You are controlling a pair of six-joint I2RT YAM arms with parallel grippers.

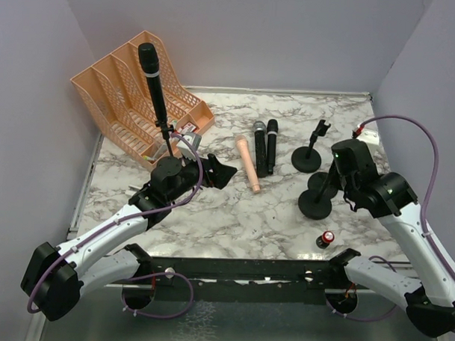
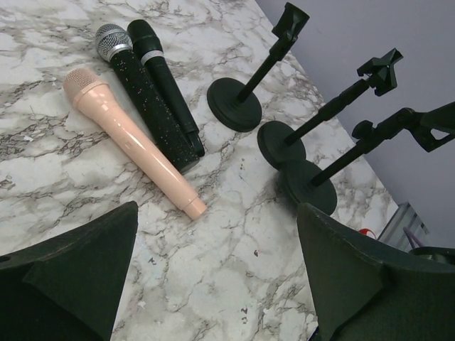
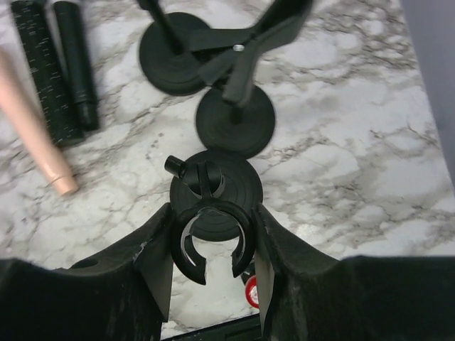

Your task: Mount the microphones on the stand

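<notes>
One black microphone (image 1: 152,74) stood clipped upright at left. The left pincer (image 1: 224,172) hung spread and empty, facing the pink microphone (image 1: 248,164), silver-headed microphone (image 1: 260,149) and other black microphone (image 1: 272,146) lying on the counter (image 1: 210,230), probably to fetch one. The right pincer (image 3: 211,249) pinched the clip (image 3: 245,234) of the nearest stand (image 1: 316,205), seemingly moving it.

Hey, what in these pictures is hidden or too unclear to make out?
Top view: stand base under the upright microphone, hidden by the left arm.
Top view: small items beside the file rack, too small.
Right wrist view: battery, mostly behind the stand clip in the right gripper.
Right wrist view: pink microphone's head, cut off at the left edge.
</notes>
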